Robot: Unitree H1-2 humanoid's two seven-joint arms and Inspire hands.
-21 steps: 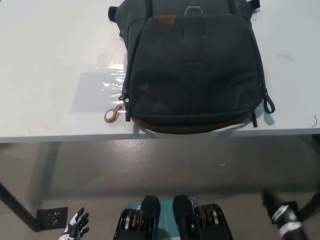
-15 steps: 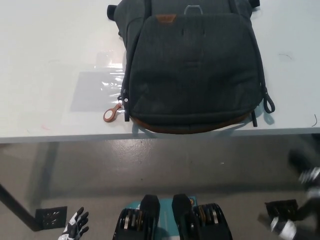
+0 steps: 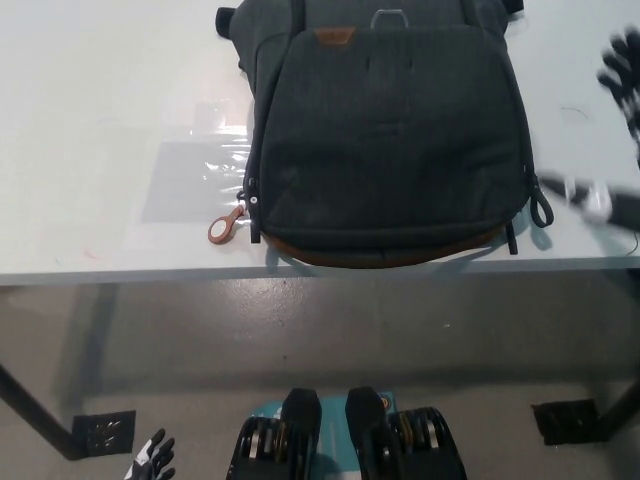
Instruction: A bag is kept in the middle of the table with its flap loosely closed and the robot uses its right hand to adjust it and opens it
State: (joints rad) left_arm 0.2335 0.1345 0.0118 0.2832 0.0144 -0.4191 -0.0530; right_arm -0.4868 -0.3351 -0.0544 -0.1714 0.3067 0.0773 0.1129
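The closed bag (image 3: 385, 135) lies near the surface's (image 3: 90, 120) front edge; the right hand (image 3: 622, 75), blurred, fingers spread, hovers beside it, holding nothing.

My right hand (image 3: 622, 120) is motion-blurred and cut off by the right edge. My left hand (image 3: 151, 461) is cropped at the bottom. The bag (image 3: 385, 130) runs past the top edge.

The bag (image 3: 385, 130) is lying on the table (image 3: 100, 120); the right hand (image 3: 622, 85) is hovering right of the bag, the left hand (image 3: 150, 462) sitting below the table edge.
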